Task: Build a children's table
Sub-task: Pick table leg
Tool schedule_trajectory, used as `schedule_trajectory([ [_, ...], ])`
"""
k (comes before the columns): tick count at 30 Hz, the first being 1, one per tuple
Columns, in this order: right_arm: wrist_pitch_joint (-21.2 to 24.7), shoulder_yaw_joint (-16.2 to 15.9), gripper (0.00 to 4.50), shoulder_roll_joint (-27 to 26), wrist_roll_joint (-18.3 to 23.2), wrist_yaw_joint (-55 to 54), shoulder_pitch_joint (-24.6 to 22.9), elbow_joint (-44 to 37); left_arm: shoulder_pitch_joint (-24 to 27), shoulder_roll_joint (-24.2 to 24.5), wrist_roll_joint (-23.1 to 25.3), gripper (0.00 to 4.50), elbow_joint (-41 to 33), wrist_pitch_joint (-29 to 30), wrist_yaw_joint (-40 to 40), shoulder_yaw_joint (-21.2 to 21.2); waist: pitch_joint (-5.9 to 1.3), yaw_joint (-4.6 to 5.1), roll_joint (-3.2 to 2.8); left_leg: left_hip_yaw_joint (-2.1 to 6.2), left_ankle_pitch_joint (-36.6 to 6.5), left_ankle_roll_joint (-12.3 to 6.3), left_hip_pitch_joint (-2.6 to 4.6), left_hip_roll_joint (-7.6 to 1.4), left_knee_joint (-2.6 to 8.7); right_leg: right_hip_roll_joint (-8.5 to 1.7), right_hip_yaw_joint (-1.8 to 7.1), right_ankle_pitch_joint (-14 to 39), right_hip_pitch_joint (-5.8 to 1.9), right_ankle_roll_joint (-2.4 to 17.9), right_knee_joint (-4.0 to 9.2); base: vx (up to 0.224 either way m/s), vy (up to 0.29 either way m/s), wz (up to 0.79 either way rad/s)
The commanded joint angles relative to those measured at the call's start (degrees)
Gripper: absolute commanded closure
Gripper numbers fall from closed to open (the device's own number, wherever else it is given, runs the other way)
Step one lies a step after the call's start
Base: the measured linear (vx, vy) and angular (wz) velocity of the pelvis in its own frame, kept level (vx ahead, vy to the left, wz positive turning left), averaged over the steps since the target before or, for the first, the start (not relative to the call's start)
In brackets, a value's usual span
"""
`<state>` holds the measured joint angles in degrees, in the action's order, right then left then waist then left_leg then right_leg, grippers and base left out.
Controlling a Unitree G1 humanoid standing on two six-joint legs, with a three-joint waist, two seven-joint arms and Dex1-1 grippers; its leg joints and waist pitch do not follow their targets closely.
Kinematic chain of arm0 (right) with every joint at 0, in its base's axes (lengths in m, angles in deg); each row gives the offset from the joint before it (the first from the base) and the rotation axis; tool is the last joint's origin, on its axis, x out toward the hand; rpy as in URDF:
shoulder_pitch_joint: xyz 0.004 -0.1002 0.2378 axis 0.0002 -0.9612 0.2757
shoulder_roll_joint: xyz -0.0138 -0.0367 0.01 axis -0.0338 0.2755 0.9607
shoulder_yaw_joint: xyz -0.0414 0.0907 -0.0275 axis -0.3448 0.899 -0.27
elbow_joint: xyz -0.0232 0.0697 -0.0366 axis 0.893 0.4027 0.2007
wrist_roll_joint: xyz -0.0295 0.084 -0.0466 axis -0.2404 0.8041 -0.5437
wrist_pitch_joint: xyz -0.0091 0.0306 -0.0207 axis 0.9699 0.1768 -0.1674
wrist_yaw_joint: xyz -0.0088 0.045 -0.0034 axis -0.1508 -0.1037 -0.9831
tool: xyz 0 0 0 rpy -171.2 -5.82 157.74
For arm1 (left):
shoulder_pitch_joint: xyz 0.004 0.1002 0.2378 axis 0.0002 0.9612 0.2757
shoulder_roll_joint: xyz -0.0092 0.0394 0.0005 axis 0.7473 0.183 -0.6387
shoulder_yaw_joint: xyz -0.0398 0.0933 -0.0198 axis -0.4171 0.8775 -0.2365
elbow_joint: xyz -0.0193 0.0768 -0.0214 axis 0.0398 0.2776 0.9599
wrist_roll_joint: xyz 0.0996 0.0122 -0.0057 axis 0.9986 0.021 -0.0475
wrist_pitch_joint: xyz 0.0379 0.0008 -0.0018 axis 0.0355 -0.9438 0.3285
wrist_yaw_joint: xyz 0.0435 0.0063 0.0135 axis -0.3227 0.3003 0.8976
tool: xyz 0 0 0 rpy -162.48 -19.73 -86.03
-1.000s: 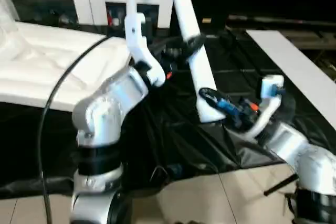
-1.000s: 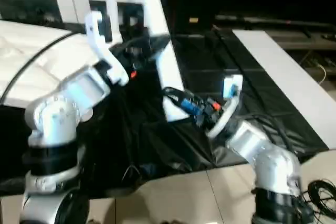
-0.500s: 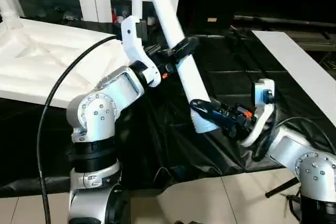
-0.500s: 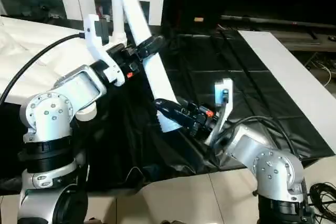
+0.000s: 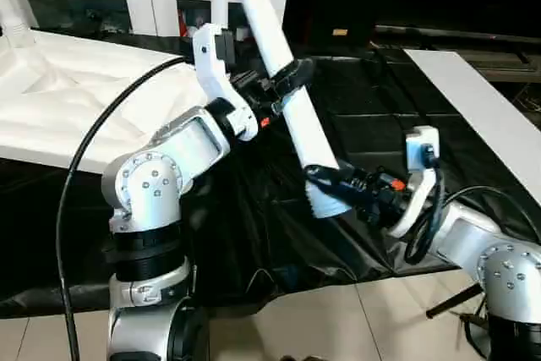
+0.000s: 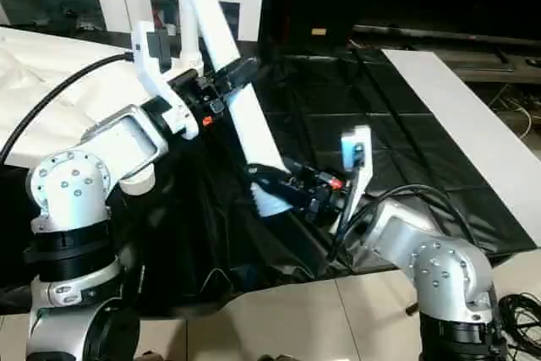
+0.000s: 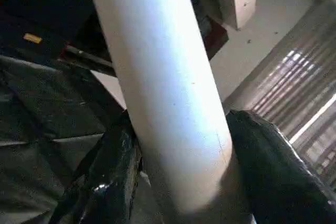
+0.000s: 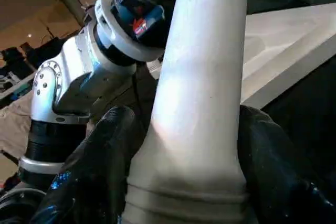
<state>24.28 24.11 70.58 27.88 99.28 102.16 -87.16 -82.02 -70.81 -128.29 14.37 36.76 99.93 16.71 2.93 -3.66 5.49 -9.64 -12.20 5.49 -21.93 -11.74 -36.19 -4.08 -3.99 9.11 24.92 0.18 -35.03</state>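
We clamp the leg (image 5: 287, 90) mid-shaft with the left gripper (image 5: 283, 82) and at its threaded end with the right gripper (image 5: 334, 183). Any twist between our grips could slip it, dropping it short of the tabletop (image 5: 76, 99).

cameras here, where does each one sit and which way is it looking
Left and right eye views: on the head, facing forward and down at the long tapered white tube leg over black sheeting; both silver forearms show.
Left wrist view: on the left wrist, looking along the left hand, whose black fingers flank the leg.
Right wrist view: on the right wrist, looking along the right hand clamped near the leg's ribbed end, the left arm beyond.
Shared: all four show the leg; the head views also show the white ribbed plastic tabletop.
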Motion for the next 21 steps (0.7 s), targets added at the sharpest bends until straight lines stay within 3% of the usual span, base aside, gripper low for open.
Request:
schedule_trajectory([
  [1, -0.97, 0.69, 1.92, 1.1, -0.47, 0.18, 0.5, -1.34, 0.33, -0.05, -0.59, 2.05, -0.73, 1.44, 0.37, 0.78, -3.77, -0.25, 0.05, 0.1, -3.26, -1.51, 0.28, -1.09, 4.49, -3.12, 2.26, 15.12, -3.88, 5.57, 4.26, 0.0, 0.0, 0.0],
  [7, -1.69, -0.3, 2.02, 2.06, -1.19, 0.46, 0.48, -1.36, 0.62, 0.42, -2.45, 2.26, -0.98, 2.44, 0.93, 1.03, -3.8, -0.32, 0.18, 0.05, -2.67, -1.3, 0.16, -0.97, 4.41, -3.09, 2.28, 14.81, -4.0, 5.44, 4.16, 0.0, 0.0, 0.0],
  [11, -2.44, -1.01, 2.36, 3.05, -2.24, 0.86, 0.52, -1.42, 1.4, 1.99, -3.85, 2.46, -1.98, 3.01, 2.78, 1.92, -3.78, -0.25, 0.18, 0.04, -2.88, -1.26, 0.17, -1.03, 4.46, -3.08, 2.28, 15.02, -4.01, 5.49, 4.14, 0.0, 0.0, 0.0],
  [17, -4.08, -1.52, 2.55, 3.63, -4.26, 0.75, 1.54, -0.82, 0.63, 3.4, -2.68, 2.55, -0.51, 0.95, 2.16, 1.09, -3.82, -0.17, 0.06, 0.07, -2.86, -1.26, 0.22, -1.06, 4.41, -3.07, 2.29, 14.77, -3.96, 5.29, 4.1, 0.0, 0.0, 0.0],
  [18, -4.14, -1.54, 2.01, 3.62, -4.31, 0.72, 1.65, -0.7, 0.49, 3.54, -2.57, 2.56, -0.18, 0.61, 1.99, 0.94, -3.8, -0.13, 0.06, 0.05, -2.91, -1.28, 0.28, -1.03, 4.42, -3.0, 2.28, 14.64, -3.95, 5.4, 4.1, 0.0, 0.0, 0.0],
  [21, -3.8, -1.28, 1.68, 3.63, -3.43, 0.74, 2.29, -0.3, -0.15, 4.24, -2.2, 2.57, 1.07, -0.49, 1.56, 0.33, -3.76, -0.13, 0.04, 0.02, -3.36, -1.38, 0.26, -0.95, 4.44, -2.96, 2.27, 15.0, -3.94, 5.26, 4.19, 0.0, 0.0, 0.0],
])
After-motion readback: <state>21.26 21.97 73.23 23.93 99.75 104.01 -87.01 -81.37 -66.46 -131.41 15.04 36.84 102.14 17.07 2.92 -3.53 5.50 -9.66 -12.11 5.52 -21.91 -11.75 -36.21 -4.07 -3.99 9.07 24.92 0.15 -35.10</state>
